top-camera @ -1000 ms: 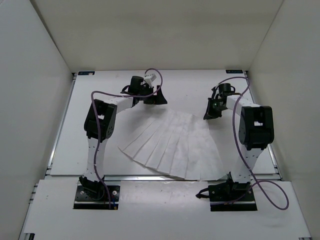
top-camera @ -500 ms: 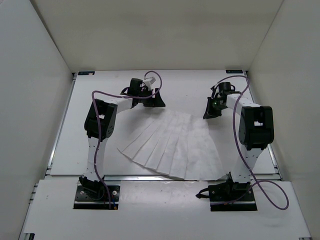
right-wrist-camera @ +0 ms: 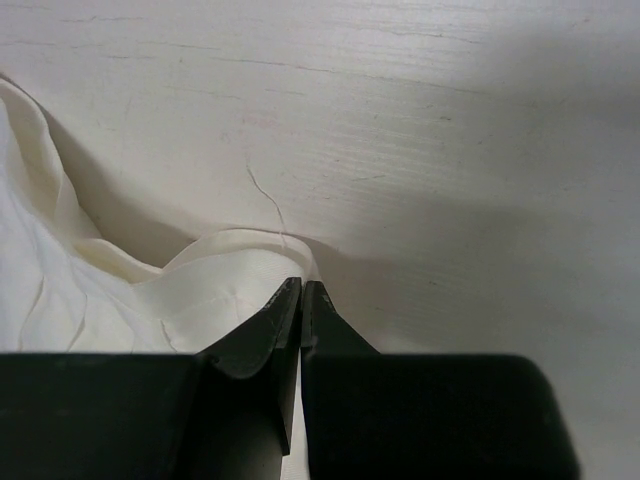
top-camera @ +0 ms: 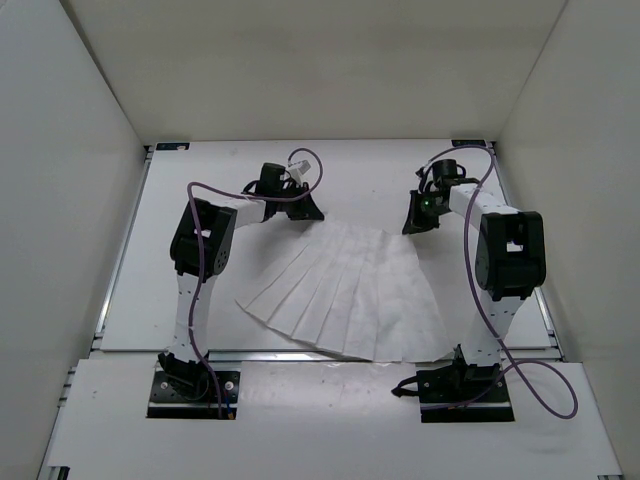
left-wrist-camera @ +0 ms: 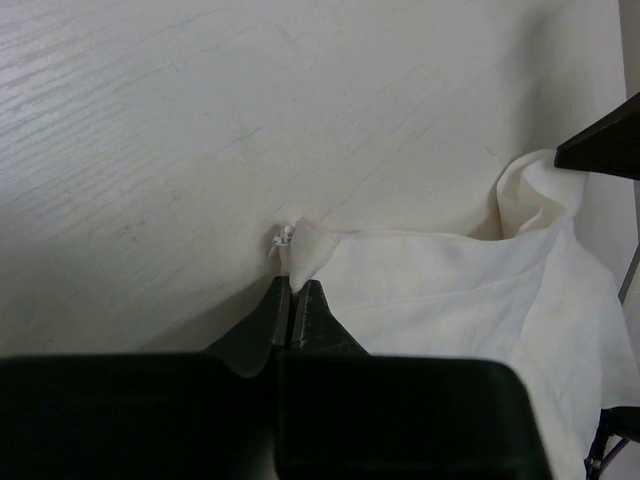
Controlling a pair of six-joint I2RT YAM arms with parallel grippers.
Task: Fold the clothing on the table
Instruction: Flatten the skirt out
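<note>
The clothing (top-camera: 345, 290) is a white pleated fan of thin fabric spread on the table (top-camera: 190, 290), with its narrow end far from the arm bases. My left gripper (top-camera: 312, 213) is at the clothing's far left corner. In the left wrist view the left gripper (left-wrist-camera: 291, 287) is shut on a small peak of the clothing (left-wrist-camera: 450, 285). My right gripper (top-camera: 410, 226) is at the far right corner. In the right wrist view the right gripper (right-wrist-camera: 301, 287) is shut on the raised edge of the clothing (right-wrist-camera: 110, 290).
White walls enclose the table on three sides, and thin metal rails (top-camera: 115, 270) run along its edges. The right gripper's dark tip (left-wrist-camera: 605, 150) shows at the right edge of the left wrist view. A loose thread (right-wrist-camera: 265, 195) lies on the tabletop.
The left gripper went from open to shut on the clothing's far left corner. The left gripper moved down slightly, and the right gripper rose slightly.
</note>
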